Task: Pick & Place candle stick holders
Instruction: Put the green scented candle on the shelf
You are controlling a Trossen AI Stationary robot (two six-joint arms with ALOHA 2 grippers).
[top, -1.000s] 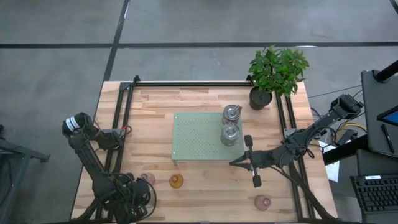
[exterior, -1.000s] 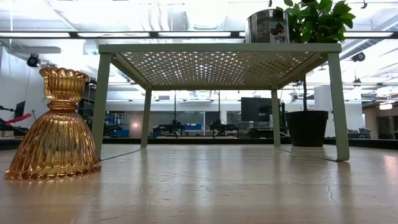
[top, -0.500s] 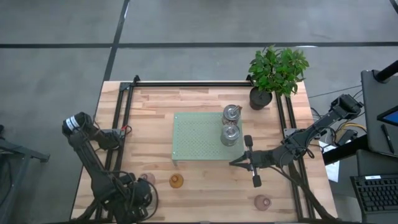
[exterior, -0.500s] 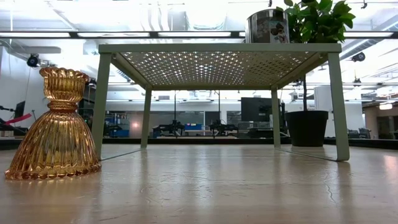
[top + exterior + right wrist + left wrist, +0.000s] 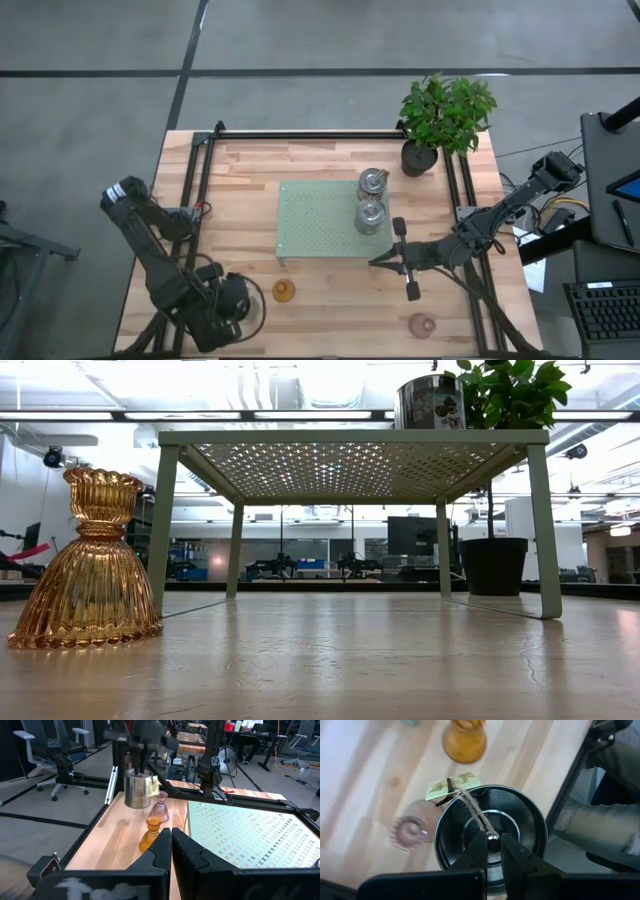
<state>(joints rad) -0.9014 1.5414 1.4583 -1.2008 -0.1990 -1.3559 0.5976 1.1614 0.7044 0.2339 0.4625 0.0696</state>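
Robotics lab / open workshop: polished concrete floor (image 5: pixel 300 40), exposed ceiling w/ strip lights (image 5: pixel 300 414), office chairs (image 5: pixel 37 747), more black rigs on benches (image 5: pixel 210 767) behind, monitor (image 5: pixel 410 535), cables (image 5: pixel 290 767), wood table (image 5: pixel 250 170) w/ black rail frame (image 5: pixel 300 136).

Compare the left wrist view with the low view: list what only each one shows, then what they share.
Only the left wrist view: the left gripper shut on a silvery holder lifted above the table, its paper tag, and a pale pink holder below.
Only the low view: another silvery holder on top of the green tray, and the potted plant.
Both: the amber holder standing on the wooden table, and the green tray.
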